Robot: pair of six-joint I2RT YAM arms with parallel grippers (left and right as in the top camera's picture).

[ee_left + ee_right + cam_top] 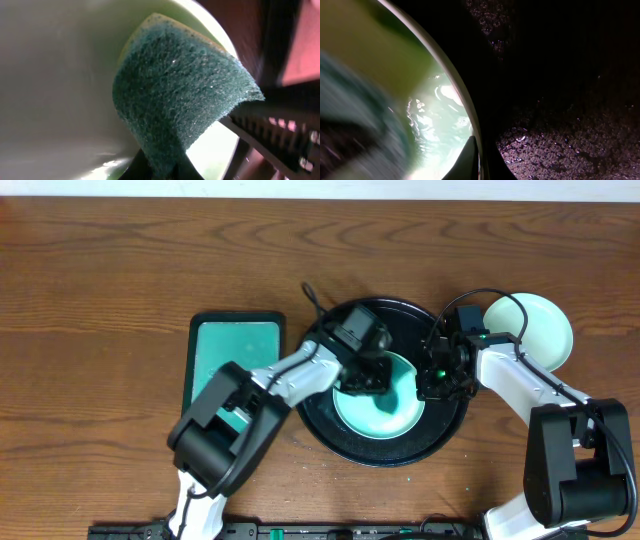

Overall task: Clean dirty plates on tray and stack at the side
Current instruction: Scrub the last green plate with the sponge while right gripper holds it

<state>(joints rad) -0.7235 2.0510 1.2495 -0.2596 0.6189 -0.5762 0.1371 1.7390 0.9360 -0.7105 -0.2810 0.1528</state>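
The black tray sits mid-table. A pale-mint plate with teal smears lies in it. My left gripper is shut on a dark teal sponge, which presses on the plate's inner face. My right gripper is shut on the plate's right rim. One of its fingers lies inside the rim, over the wet face of the plate. A second white plate lies on the table right of the tray. A third plate is not in view.
A teal rectangular black-rimmed container stands left of the tray, partly under my left arm. Bare wooden table surrounds everything. The arm bases are at the front edge.
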